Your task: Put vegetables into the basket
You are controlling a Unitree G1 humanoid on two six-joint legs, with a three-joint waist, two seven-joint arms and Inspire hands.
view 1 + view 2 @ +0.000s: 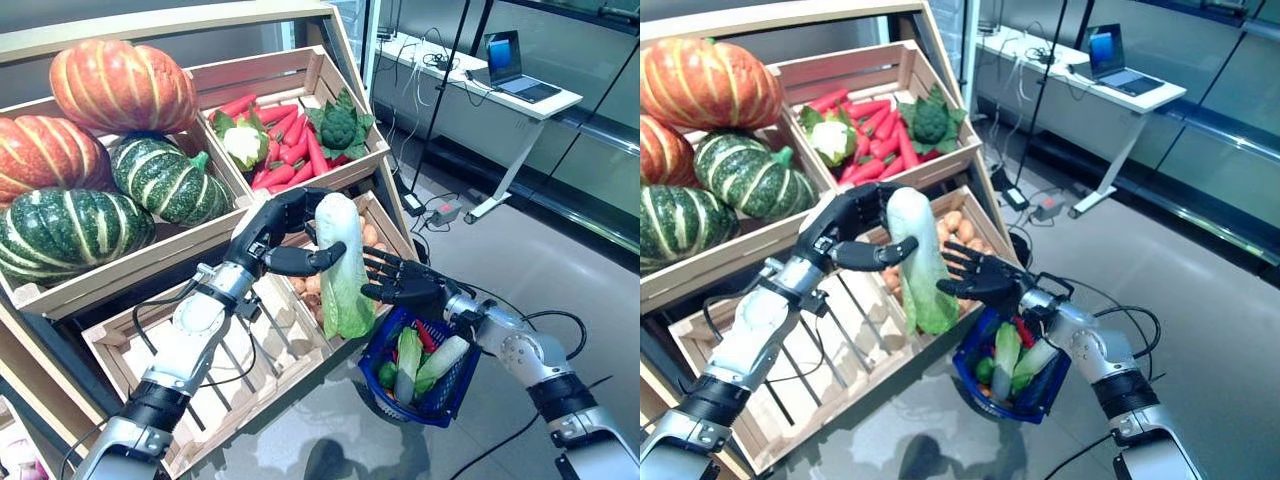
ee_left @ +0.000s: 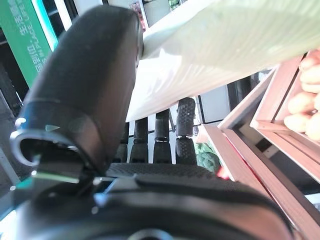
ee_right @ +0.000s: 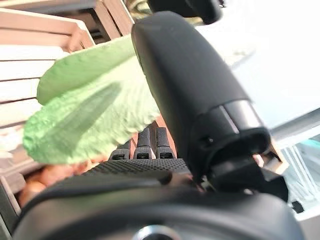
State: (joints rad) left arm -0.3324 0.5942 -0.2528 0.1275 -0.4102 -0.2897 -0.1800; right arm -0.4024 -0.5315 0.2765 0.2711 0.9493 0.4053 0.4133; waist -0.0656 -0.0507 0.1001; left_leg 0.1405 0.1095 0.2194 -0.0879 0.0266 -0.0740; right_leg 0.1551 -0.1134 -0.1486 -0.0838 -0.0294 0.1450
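Note:
A long napa cabbage (image 1: 340, 260), white at the stalk and green at the leaves, hangs upright in front of the lower crates. My left hand (image 1: 270, 235) is shut on its white upper part, thumb across the front; the left wrist view shows the stalk (image 2: 225, 50) pressed between thumb and fingers. My right hand (image 1: 405, 285) is open, its straight fingers reaching against the leafy lower part (image 3: 85, 110). A blue basket (image 1: 455, 395) stands well below the right hand, holding several green, white and red vegetables.
The wooden stand has orange and green pumpkins (image 1: 120, 85) upper left, a crate of red vegetables, cauliflower and broccoli (image 1: 340, 125), a potato crate (image 1: 372, 235) behind the cabbage, and a slatted crate (image 1: 250, 360). A desk with a laptop (image 1: 505, 60) stands at the back right.

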